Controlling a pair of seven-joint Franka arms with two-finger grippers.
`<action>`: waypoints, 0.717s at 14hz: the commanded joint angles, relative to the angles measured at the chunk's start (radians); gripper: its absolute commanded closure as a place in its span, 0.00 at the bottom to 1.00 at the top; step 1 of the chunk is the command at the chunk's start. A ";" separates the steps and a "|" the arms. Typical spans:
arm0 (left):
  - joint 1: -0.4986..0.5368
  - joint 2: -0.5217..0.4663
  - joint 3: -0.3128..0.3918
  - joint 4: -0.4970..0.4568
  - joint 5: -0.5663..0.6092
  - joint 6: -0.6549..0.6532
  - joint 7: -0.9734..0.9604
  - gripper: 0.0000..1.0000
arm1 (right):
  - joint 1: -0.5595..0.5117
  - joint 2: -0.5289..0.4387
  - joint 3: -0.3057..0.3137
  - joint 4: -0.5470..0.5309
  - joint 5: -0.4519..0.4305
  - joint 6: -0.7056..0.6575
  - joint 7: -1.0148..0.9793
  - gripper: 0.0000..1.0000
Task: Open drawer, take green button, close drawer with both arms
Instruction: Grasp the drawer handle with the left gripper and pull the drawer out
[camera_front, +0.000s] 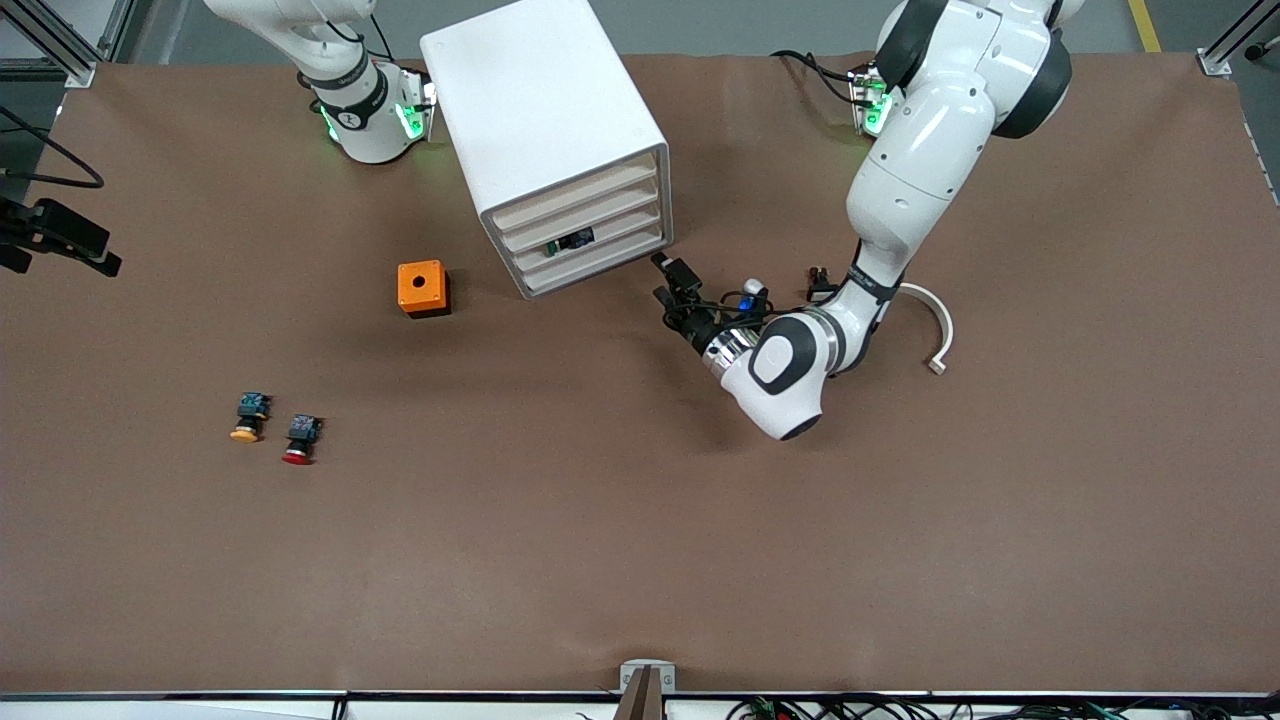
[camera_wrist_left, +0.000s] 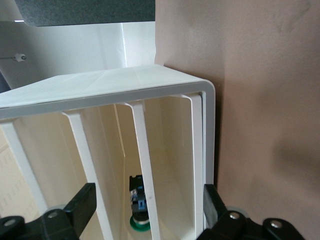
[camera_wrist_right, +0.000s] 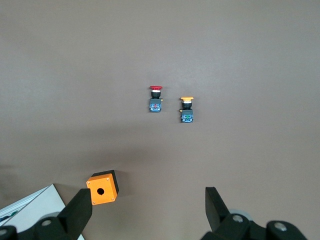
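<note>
Covering the whole work area is a brown table (camera_front: 600, 520) surface, matte and faintly creased, with a grey floor strip and metal frame posts showing past its edge near the robots' bases. On it stands a big white cabinet (camera_front: 545, 110) with rounded corners, its four stacked drawers facing the front camera at an angle. Its drawer (camera_front: 590, 240), third from the top, sits flush with the others, and the button (camera_wrist_left: 139, 212) lies inside it; the left wrist view shows the green cap and black body between the white slats.

Low over the table just in front of the cabinet, toward the left arm's end, the left gripper (camera_front: 668, 280) points at the drawer fronts with its fingers (camera_wrist_left: 82, 205) spread wide and nothing between them. High over the table near the cabinet's right-arm side, the right gripper (camera_wrist_right: 150, 212) waits with its fingers parted wide and nothing held.

An orange box (camera_front: 422, 288) with a round hole sits beside the cabinet, toward the right arm's end. Nearer the front camera, a yellow-capped button (camera_front: 249, 417) and a red-capped button (camera_front: 301, 439) lie side by side. A curved white piece (camera_front: 935, 325) rests near the left arm.
</note>
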 joint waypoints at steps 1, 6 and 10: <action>-0.029 0.013 0.001 0.007 -0.018 -0.015 -0.014 0.29 | -0.009 0.000 0.004 0.007 -0.003 -0.016 -0.005 0.00; -0.065 0.016 -0.005 -0.013 -0.018 -0.041 -0.014 0.42 | -0.009 0.000 0.004 0.007 -0.001 -0.018 -0.005 0.00; -0.081 0.016 -0.021 -0.030 -0.015 -0.044 -0.011 0.42 | -0.009 0.000 0.004 0.005 -0.003 -0.019 -0.005 0.00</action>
